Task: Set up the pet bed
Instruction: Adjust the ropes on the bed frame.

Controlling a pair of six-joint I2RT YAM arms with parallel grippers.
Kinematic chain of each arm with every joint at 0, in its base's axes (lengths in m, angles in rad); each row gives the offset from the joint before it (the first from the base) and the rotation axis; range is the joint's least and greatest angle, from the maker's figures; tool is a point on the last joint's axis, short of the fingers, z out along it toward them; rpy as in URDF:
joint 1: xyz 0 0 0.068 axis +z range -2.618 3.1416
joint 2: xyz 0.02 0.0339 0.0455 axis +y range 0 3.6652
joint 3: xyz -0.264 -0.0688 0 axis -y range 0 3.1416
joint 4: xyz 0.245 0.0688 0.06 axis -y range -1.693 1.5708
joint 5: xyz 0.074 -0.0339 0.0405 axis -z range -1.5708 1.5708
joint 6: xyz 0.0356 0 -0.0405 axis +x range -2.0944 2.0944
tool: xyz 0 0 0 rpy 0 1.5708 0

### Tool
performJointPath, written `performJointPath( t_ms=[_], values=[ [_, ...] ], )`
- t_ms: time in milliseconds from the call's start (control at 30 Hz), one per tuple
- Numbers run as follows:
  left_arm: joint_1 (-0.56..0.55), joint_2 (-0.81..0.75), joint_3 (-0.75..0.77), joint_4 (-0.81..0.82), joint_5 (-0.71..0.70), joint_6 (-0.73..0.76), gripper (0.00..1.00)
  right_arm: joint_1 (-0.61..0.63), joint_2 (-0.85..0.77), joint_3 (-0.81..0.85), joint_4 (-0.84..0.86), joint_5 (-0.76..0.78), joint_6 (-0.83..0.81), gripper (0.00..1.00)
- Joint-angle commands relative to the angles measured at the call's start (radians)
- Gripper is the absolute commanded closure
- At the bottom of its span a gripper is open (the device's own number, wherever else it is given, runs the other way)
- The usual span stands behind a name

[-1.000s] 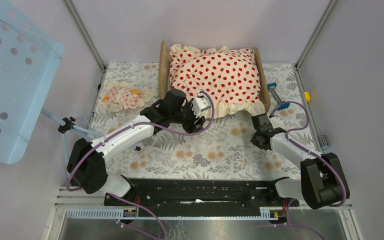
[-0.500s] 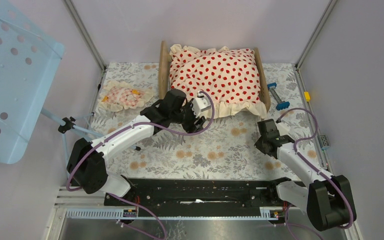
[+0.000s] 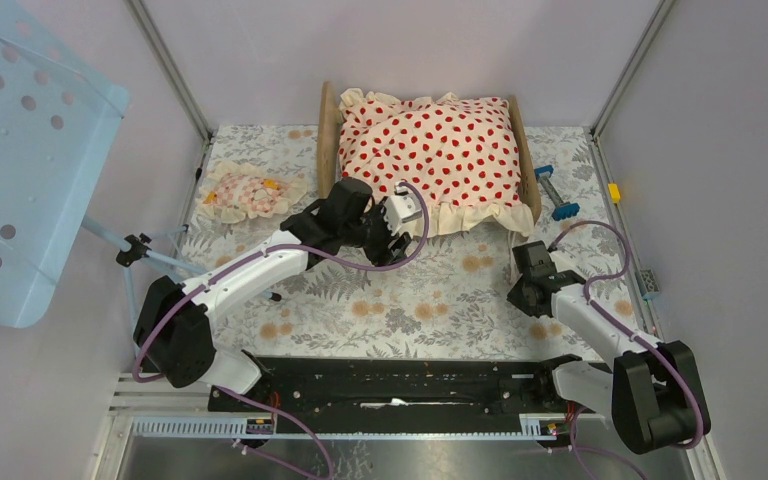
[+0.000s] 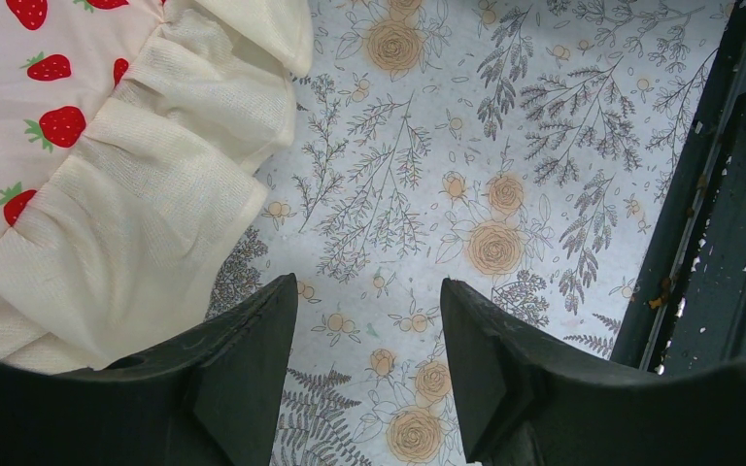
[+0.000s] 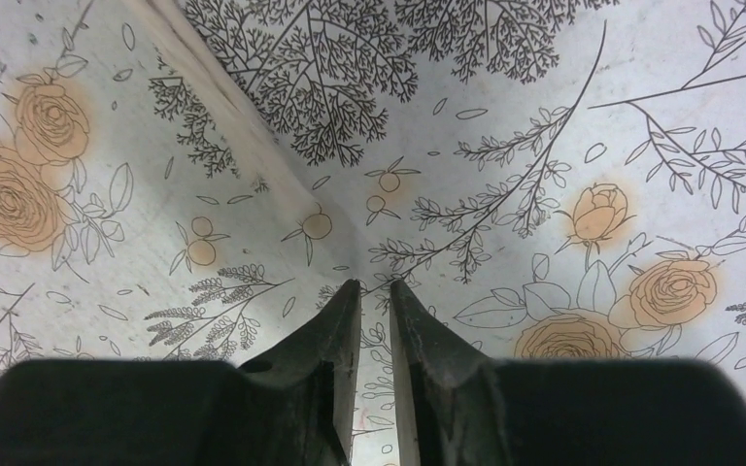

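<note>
The pet bed [image 3: 326, 130] stands on the floral tablecloth [image 3: 440, 300], its long side facing the two arms, and the red-dotted blanket [image 3: 430, 150] is spread over it so that the mattress is hidden. Just off the bed's near-left corner hangs the left gripper [image 4: 367, 286], jaws well apart and empty, with the blanket's cream ruffle just beside one finger. Just off the bed's near-right corner the right gripper [image 5: 374, 284] points down at the cloth. Its jaws are only a thin slit apart and hold nothing that shows, though a cream tie hanging from the blanket runs nearly to the tips. The pink pillow [image 3: 250, 193] lies to the left of the bed, apart from it, so the bed looks covered but not finished. To do this step well, the right gripper should rise straight off the cloth before swinging away from the bed, so the tie is not dragged and the frame is not tugged with it. The left one should keep clear of the ruffle as it leaves for the pillow.
</note>
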Motion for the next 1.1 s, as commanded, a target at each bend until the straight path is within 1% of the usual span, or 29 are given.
performJointPath(
  t_ms=[0, 167, 267, 433, 567, 667, 733, 800, 867, 900, 1000, 1033, 1067],
  values=[
    [0.007, -0.027, 0.009, 0.026, -0.004, 0.007, 0.4, -0.005, 0.009, -0.009, -0.018, -0.013, -0.011, 0.75],
    [0.007, -0.028, 0.009, 0.023, -0.008, 0.008, 0.4, -0.005, 0.001, 0.005, -0.034, 0.001, -0.022, 0.68],
    [0.007, -0.029, 0.011, 0.023, -0.01, 0.007, 0.4, -0.005, -0.045, 0.028, -0.064, 0.026, -0.031, 0.63],
    [0.007, -0.029, 0.014, 0.023, -0.029, 0.0, 0.4, -0.005, -0.143, 0.086, -0.079, 0.084, -0.096, 0.55],
    [0.007, -0.045, 0.016, 0.033, -0.062, -0.013, 0.39, -0.005, -0.205, 0.102, -0.019, 0.085, -0.169, 0.52],
    [0.007, -0.079, -0.007, 0.08, -0.095, -0.046, 0.36, -0.005, -0.238, 0.143, -0.016, 0.06, -0.223, 0.51],
    [0.007, -0.099, -0.013, 0.118, -0.148, -0.119, 0.28, -0.005, -0.262, 0.188, -0.052, 0.045, -0.217, 0.51],
    [0.011, -0.114, -0.012, 0.163, -0.204, -0.248, 0.15, -0.005, -0.288, 0.241, -0.091, 0.003, -0.215, 0.47],
    [0.021, -0.11, 0.031, 0.138, -0.205, -0.388, 0.03, -0.005, -0.311, 0.295, -0.137, -0.03, -0.222, 0.42],
    [0.024, -0.099, 0.064, 0.093, -0.196, -0.465, 0.01, -0.005, -0.318, 0.321, -0.164, -0.04, -0.232, 0.4],
    [0.027, -0.065, 0.17, -0.02, -0.148, -0.668, 0.01, -0.005, -0.324, 0.387, -0.24, -0.06, -0.241, 0.35],
    [0.027, -0.071, 0.184, -0.027, -0.129, -0.739, 0.01, -0.005, -0.322, 0.397, -0.261, -0.077, -0.249, 0.34],
    [0.027, -0.088, 0.175, 0.007, -0.086, -0.816, 0.01, -0.005, -0.32, 0.405, -0.281, -0.095, -0.254, 0.32]
  ],
)
